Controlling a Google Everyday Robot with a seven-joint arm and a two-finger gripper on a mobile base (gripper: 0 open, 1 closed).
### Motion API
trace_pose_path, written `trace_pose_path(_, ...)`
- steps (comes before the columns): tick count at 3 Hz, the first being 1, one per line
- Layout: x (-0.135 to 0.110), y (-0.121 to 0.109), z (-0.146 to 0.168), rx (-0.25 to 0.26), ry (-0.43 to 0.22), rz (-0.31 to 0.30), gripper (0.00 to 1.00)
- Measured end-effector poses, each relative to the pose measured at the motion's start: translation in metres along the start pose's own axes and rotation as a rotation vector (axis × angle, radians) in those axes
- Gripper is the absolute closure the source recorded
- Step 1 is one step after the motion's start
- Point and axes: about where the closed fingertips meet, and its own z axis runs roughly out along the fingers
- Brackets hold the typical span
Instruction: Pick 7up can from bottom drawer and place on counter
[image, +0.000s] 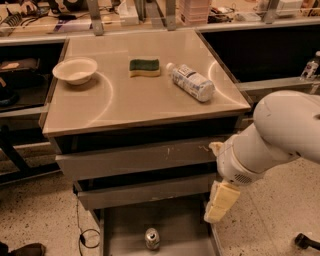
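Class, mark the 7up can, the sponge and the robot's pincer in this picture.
7up can (152, 235): camera view, on its shiny round top.
sponge (144, 65): camera view, on its green upper face.
pincer (215, 212): camera view, near its lower tips, beside the bottom drawer's (185, 230) right edge.

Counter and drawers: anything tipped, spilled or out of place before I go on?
The plastic bottle lies on its side on the counter, right of the sponge; no spill shows. The 7up can stands upright in the open bottom drawer. The gripper hangs by its right edge.
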Motion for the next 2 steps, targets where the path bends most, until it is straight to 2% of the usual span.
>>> trace_pose_path(1,0.000,0.000,0.000,0.000,0.000,0.000,0.00)
trace_pose_path(2,-0.011,0.017,0.048,-0.069,-0.041,-0.009,0.00)
